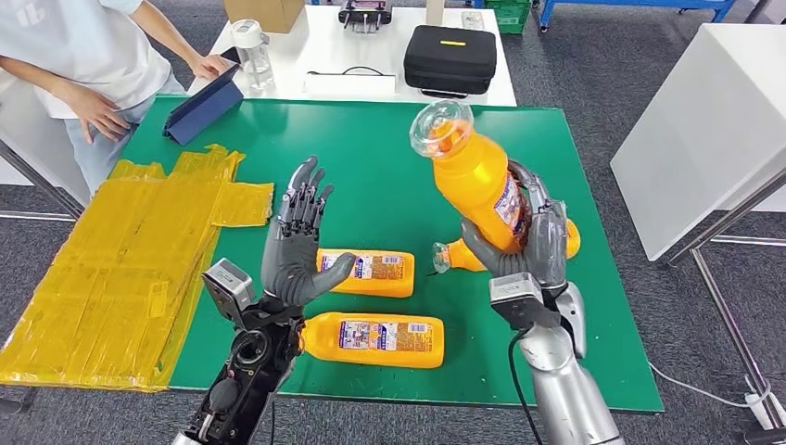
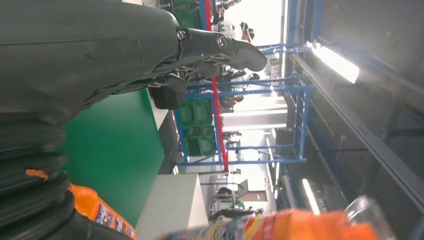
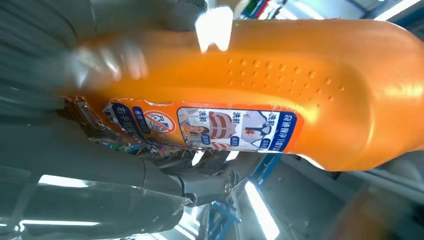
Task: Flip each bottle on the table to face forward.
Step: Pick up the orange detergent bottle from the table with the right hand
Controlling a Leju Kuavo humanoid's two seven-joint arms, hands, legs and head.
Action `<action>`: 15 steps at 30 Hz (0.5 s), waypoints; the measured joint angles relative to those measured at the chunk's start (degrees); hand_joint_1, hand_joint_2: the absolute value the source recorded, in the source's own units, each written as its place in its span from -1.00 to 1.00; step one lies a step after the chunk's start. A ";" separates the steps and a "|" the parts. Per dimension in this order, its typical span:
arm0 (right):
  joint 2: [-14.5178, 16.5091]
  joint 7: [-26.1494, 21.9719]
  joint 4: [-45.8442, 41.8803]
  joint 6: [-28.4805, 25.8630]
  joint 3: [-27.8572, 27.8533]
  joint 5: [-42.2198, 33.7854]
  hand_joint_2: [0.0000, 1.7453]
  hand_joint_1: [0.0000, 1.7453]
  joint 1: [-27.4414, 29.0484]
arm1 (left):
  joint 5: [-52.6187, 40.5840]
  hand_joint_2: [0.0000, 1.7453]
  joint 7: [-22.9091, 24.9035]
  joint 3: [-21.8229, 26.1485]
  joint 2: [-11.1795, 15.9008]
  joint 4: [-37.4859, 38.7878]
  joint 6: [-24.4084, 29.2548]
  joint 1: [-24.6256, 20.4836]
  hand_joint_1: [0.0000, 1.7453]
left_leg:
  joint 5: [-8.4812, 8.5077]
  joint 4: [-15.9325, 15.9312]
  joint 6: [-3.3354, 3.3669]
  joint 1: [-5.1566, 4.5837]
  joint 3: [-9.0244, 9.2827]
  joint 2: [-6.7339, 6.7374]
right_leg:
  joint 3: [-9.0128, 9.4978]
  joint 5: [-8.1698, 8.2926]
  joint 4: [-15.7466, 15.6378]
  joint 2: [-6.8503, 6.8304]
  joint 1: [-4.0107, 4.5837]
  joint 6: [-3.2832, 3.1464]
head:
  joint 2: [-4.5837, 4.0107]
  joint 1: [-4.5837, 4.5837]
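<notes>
While you have the orange plastic bottle with the clear cap (image 1: 473, 171) lifted off the green desk (image 1: 371, 195) in the right hand (image 1: 528, 250), treat this as the turning step, and do it slowly. From the head view the fingers wrap the lower body of the bottle, cap pointing up and away, so most of its length stands above the grip; I judge it top-heavy and liable to swing if you rotate the wrist fast. The left hand (image 1: 298, 243) is raised beside it, fingers spread and holding nothing, over the two orange bottles lying label-up (image 1: 371, 271) near the desk's front edge. A third lies behind the right hand, partly hidden. If you pass the bottle across, bring the open palm under the body before you loosen the right grip.

From the left wrist view the empty hand's thumb (image 2: 240, 50) is stretched clear, and the lifted bottle shows blurred at the edge, apart from it.

From the right wrist view the printed label faces the camera, with fingers (image 3: 215, 182) closed just beside it. Check which face that label is before you set the bottle down.
</notes>
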 joint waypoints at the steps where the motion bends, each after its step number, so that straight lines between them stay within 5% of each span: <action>1: 0.84 0.02 0.52 -0.04 0.48 -0.12 1.00 1.00 -0.33 | 0.00 1.00 0.00 -0.01 -0.22 0.50 -0.58 -0.43 -1.00 | 0.00 0.00 0.00 0.00 0.00 -0.01 | 0.00 0.00 0.00 0.00 0.00 0.00 | 0.00 0.00; 15: 7.15 1.41 12.57 -0.38 3.81 0.63 1.00 1.00 -3.67 | -0.36 1.00 0.00 -0.49 -2.57 5.93 -4.59 -4.53 -1.00 | 0.01 0.00 0.00 0.00 -0.04 -0.05 | -0.04 0.00 0.00 -0.02 0.00 0.00 | 0.01 0.00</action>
